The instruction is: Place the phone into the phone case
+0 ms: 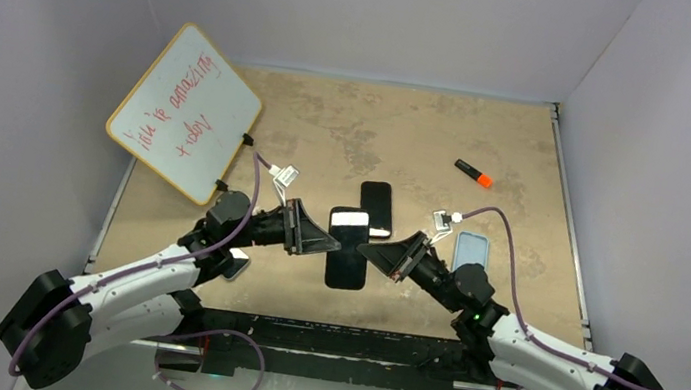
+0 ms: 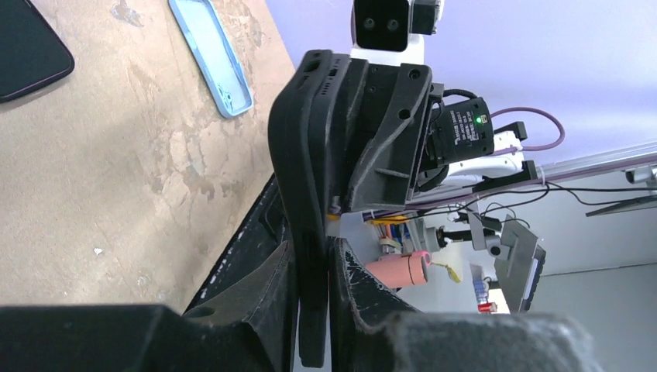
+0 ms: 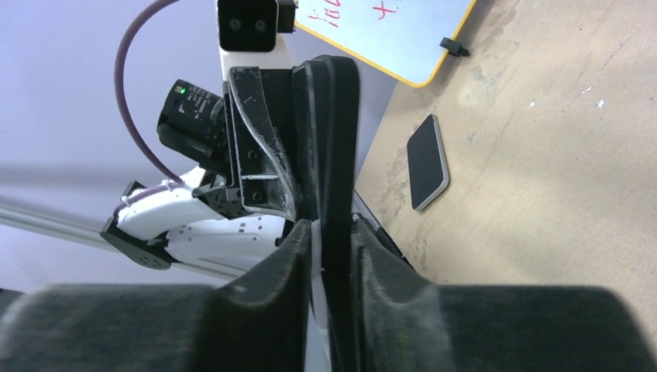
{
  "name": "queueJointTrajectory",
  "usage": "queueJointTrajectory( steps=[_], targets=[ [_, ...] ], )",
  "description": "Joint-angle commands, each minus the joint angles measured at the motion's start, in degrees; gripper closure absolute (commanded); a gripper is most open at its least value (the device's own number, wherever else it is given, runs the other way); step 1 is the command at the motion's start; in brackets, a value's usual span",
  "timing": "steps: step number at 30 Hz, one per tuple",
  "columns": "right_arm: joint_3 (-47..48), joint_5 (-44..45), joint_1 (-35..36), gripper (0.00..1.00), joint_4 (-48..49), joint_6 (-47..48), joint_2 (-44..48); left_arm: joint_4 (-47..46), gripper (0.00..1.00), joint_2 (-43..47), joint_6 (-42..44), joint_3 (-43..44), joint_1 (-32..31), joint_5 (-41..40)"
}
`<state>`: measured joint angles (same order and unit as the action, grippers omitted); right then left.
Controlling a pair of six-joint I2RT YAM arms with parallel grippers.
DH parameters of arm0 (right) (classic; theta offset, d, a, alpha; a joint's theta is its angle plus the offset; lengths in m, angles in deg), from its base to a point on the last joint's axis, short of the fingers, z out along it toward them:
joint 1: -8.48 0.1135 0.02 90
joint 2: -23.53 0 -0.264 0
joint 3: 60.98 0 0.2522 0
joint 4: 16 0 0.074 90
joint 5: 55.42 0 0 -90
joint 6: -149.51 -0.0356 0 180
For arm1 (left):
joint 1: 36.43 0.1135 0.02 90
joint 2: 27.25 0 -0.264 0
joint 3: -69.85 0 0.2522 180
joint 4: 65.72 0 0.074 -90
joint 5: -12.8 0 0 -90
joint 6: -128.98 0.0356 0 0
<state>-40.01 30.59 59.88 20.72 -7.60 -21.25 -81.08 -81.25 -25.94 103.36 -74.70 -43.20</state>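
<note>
A black phone case (image 1: 349,248) with a white patch near its far end hangs above the table's middle between both grippers. In the left wrist view it stands edge-on (image 2: 306,170), soft-rimmed with port holes, and my left gripper (image 2: 314,310) is shut on it. I cannot tell whether a phone sits inside it. My right gripper (image 3: 333,294) straddles its opposite edge (image 3: 338,155): one finger touches it, and a pale slit shows at the other. A black phone (image 1: 376,207) lies flat just beyond the case.
A light blue case (image 1: 470,252) lies right of centre. Another phone (image 1: 237,263) lies by the left arm. A whiteboard (image 1: 186,112) leans at the back left. An orange marker (image 1: 474,174) sits at the back right.
</note>
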Motion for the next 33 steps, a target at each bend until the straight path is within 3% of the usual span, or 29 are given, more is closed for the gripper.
queueJointTrajectory(
  steps=[1, 8, 14, 22, 25, 29, 33],
  targets=[
    [1.3, -3.3, 0.3, 0.68, 4.2, -0.3, 0.0, -7.6, 1.00, -0.2, -0.2, -0.1, 0.2, 0.0],
    [1.9, -8.8, 0.4, 0.37, 1.8, 0.2, -0.9, -13.2, 1.00, 0.2, 0.0, -1.6, 0.2, -1.0],
    [1.6, -12.6, 0.3, 0.30, 6.8, -0.1, -4.6, -14.5, 1.00, 0.2, 1.1, 0.4, 0.3, -0.2],
    [-1.1, -13.3, 0.4, 0.43, 8.4, -1.4, -3.6, -12.5, 1.00, 1.0, 0.9, 1.5, 0.3, -2.1],
    [-1.1, -13.6, 0.4, 0.40, 5.8, -0.9, -2.7, -9.4, 1.00, 2.0, 1.5, 1.5, 0.3, -4.6],
    [0.5, -16.6, 0.4, 0.37, 3.5, 0.4, -3.6, -13.3, 1.00, 2.3, -0.8, -0.7, 0.3, -7.2],
    [1.0, -17.8, 0.4, 0.54, 4.3, 0.2, -5.8, -15.2, 1.00, 1.7, -1.6, -1.1, 0.3, -7.4]
  ],
)
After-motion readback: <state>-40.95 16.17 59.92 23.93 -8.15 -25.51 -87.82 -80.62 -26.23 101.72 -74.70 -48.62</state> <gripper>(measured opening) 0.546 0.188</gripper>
